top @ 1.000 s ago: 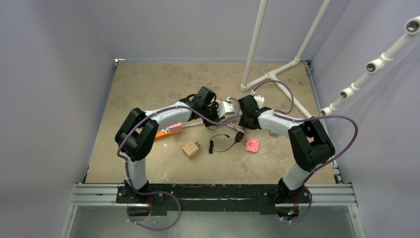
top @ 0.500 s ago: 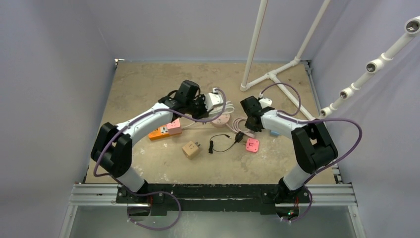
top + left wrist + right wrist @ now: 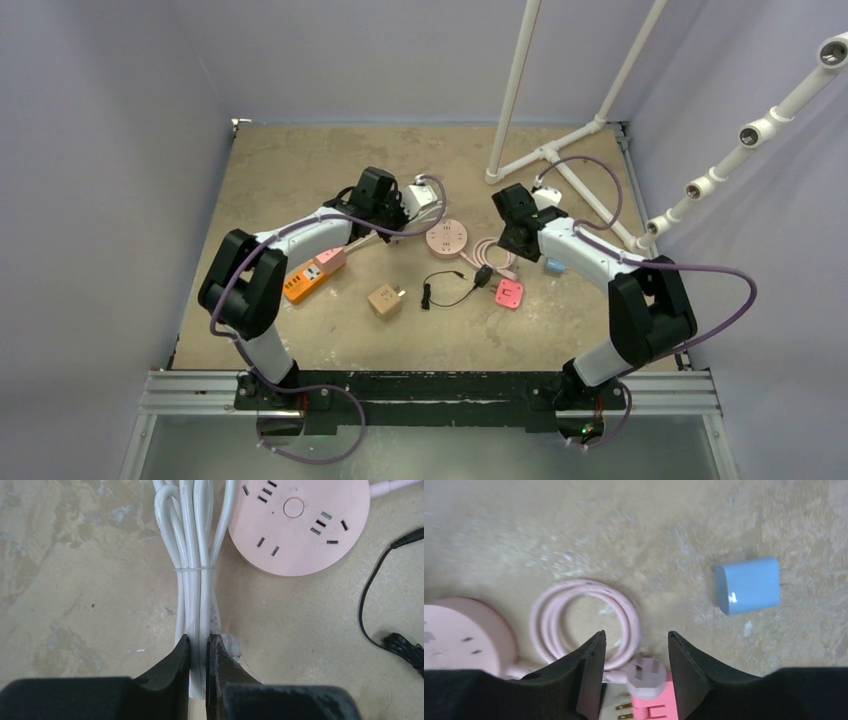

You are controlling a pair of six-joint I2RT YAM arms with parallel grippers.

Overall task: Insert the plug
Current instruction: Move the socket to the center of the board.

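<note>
Beside the pink socket (image 3: 295,525), white cable (image 3: 192,580) is pinched by the left gripper (image 3: 199,642); the right gripper (image 3: 635,636) is spread (over a plug (image 3: 644,672)).

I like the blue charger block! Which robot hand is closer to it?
Right. The right gripper is close by the blue charger, with its jaws open. The left gripper is far off, beyond the round pink power strip, clamped on a white cable bundle.
</note>
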